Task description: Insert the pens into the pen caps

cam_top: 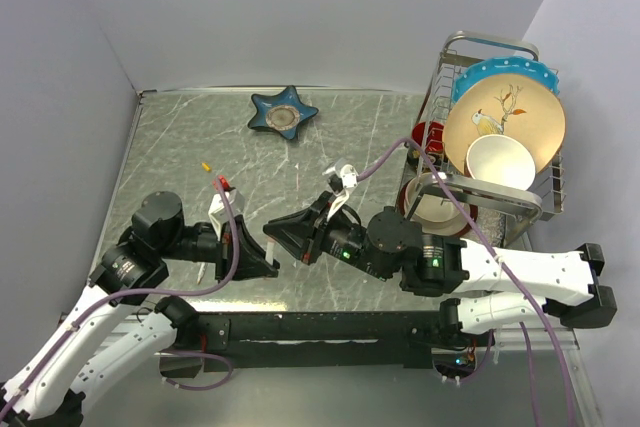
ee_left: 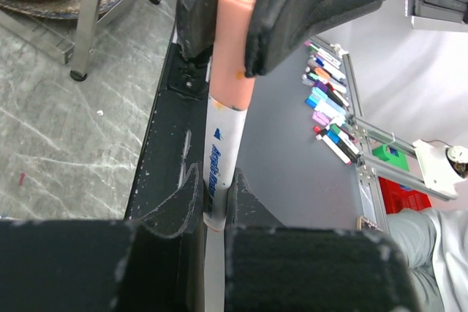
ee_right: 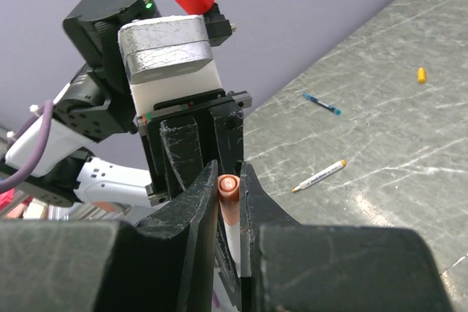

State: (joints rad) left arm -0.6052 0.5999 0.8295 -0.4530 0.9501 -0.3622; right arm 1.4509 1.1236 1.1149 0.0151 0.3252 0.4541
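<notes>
Meeting above the desk's (cam_top: 200, 137) near edge, the left tool (ee_left: 217, 195) clamps a white pen (ee_left: 219, 151) while the right tool (ee_right: 229, 195) pinches the red-orange cap (ee_left: 231, 38) over its tip. Any tilt between the arms could jam the cap or slide the pen through its grip.

The white pen (ee_left: 221, 155) is looking like smooth, faintly glossy plastic with blue print, and the salmon cap (ee_left: 232, 56) is reading as matt plastic. The left gripper (ee_left: 216, 191) is showing matt black, grainy jaws, while the table (cam_top: 180, 147) is gleaming like polished grey veined stone and the dish rack (cam_top: 487, 40) is shining as bare metal wire.
</notes>
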